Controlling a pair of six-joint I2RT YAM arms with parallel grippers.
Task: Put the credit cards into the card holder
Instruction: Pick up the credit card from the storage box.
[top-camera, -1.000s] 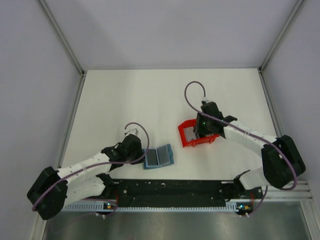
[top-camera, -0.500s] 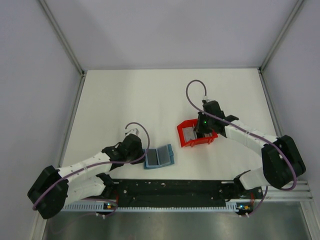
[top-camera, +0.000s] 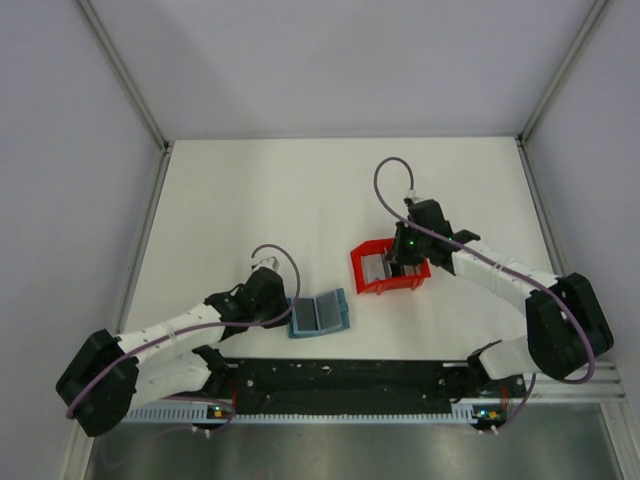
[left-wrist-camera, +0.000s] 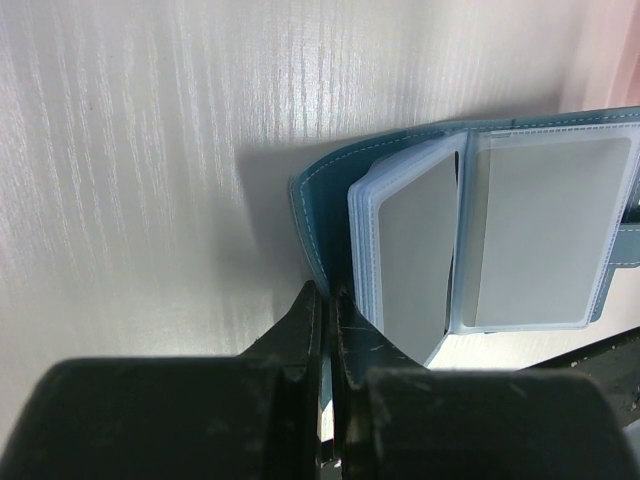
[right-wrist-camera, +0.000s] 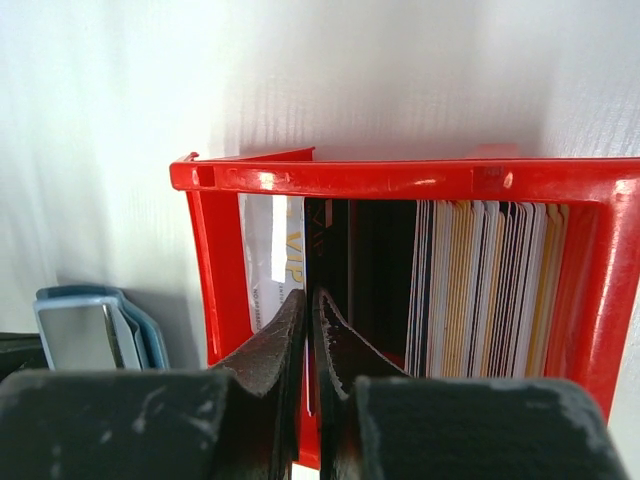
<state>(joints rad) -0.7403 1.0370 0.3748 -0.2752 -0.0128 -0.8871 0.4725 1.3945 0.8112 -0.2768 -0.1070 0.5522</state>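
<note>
The teal card holder (top-camera: 318, 314) lies open near the front of the table, with clear sleeves and a grey card face showing (left-wrist-camera: 540, 230). My left gripper (left-wrist-camera: 325, 292) is shut on the edge of its left teal cover (left-wrist-camera: 312, 225). The credit cards (right-wrist-camera: 490, 290) stand on edge as a stack at the right of the red box (right-wrist-camera: 400, 178). A white VIP card (right-wrist-camera: 280, 250) and a black card (right-wrist-camera: 335, 240) stand at its left. My right gripper (right-wrist-camera: 310, 296) reaches into the box (top-camera: 362, 272) from above, shut on a thin card edge between those two.
The red box sits right of centre on the white table, about a hand's width from the card holder. A corner of the card holder (right-wrist-camera: 90, 325) shows just left of the box. Grey walls with metal frame rails (top-camera: 145, 240) bound the table.
My right gripper has closed its jaws on a card edge inside the red box. The box has slid a little to the left. The left arm and card holder have not moved.
</note>
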